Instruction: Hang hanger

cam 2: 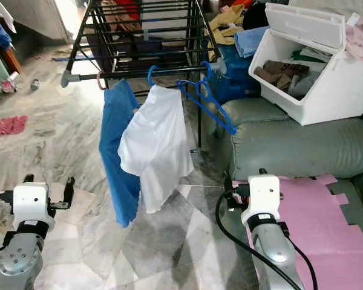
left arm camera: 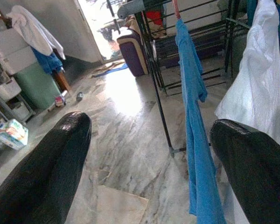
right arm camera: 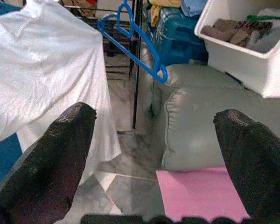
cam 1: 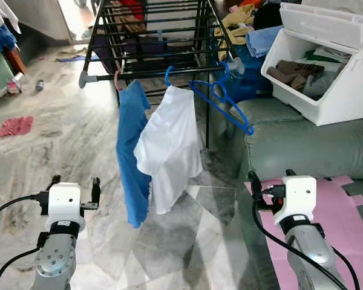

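The left end effector [cam 1: 75, 188] hangs low over the marble floor [cam 1: 66, 133], fingers spread and grasping nothing. Beyond it, on the black metal drying rack [cam 1: 151, 36], hang a blue shirt [cam 1: 132, 151], a white shirt [cam 1: 169, 145], then an empty blue plastic hanger [cam 1: 221, 99]. The left wrist view adds a small printed carton [left arm camera: 9, 133], lettering unreadable. The right end effector [right arm camera: 154, 158] is likewise spread wide and empty, near the grey-green sofa [cam 1: 302, 142] carrying a white plastic storage bin [cam 1: 327, 60].

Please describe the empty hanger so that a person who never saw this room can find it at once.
Find the black drying rack on the marble floor, then follow its front rail toward the grey sofa. Past the blue shirt and the white shirt, the blue plastic hanger hangs tilted, the only one carrying no garment.
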Controlling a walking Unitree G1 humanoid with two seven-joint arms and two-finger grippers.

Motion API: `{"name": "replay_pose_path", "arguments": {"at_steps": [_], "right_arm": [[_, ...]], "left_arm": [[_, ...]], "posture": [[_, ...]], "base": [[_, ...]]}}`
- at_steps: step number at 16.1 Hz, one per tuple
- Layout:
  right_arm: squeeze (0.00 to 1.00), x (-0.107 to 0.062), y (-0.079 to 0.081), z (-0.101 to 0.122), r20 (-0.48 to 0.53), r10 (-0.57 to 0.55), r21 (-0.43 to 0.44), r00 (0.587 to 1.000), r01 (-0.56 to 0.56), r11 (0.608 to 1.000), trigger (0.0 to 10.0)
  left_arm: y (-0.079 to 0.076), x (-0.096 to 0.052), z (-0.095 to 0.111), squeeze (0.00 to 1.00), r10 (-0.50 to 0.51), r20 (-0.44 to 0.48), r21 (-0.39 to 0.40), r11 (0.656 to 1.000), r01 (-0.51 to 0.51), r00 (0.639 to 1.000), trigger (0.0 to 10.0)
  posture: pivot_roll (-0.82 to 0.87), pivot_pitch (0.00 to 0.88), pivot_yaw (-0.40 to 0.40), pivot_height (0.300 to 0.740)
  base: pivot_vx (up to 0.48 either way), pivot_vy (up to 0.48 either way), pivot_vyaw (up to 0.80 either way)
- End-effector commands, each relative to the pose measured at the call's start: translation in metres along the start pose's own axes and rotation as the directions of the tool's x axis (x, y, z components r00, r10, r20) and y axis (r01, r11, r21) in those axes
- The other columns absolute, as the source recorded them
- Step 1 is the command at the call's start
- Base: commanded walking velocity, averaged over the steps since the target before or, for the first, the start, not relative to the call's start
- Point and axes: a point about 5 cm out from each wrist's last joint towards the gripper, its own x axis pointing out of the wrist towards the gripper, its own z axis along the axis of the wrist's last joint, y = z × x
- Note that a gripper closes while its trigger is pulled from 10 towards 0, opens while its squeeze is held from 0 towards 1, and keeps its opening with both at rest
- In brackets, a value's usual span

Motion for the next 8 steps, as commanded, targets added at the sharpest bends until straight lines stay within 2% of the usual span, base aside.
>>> {"name": "replay_pose_path", "arguments": {"at_steps": [1,2,4,8], "right_arm": [[0.0,0.0,0.001,0.004,0.011,0.003,0.006,1.0,-0.003,1.0,10.0],[0.0,0.001,0.003,0.005,0.014,0.017,0.005,1.0,-0.017,1.0,10.0],[0.0,0.003,0.006,0.008,0.022,0.031,0.002,0.999,-0.031,1.0,10.0],[0.0,-0.001,0.003,0.009,0.019,0.02,-0.005,1.0,-0.02,1.0,10.0]], "left_arm": [[0.005,0.0,0.003,0.0,0.022,0.013,0.014,1.0,-0.022,1.0,10.0],[0.001,0.0,0.003,0.0,-0.007,0.012,-0.024,1.0,0.007,1.0,10.0],[-0.004,0.002,0.004,0.0,0.012,0.023,-0.14,0.99,-0.009,1.0,10.0],[-0.009,0.003,0.011,0.0,-0.049,0.048,-0.181,0.982,0.057,0.998,10.0]], "posture": [[-0.01,0.059,0.038,0.74],[-0.01,0.06,0.036,0.74],[-0.02,0.065,0.035,0.74],[-0.03,0.077,0.037,0.74]], "base": [[0.0,0.0,0.0],[0.0,0.0,0.0],[0.0,0.0,0.0],[0.0,0.0,0.0]]}}
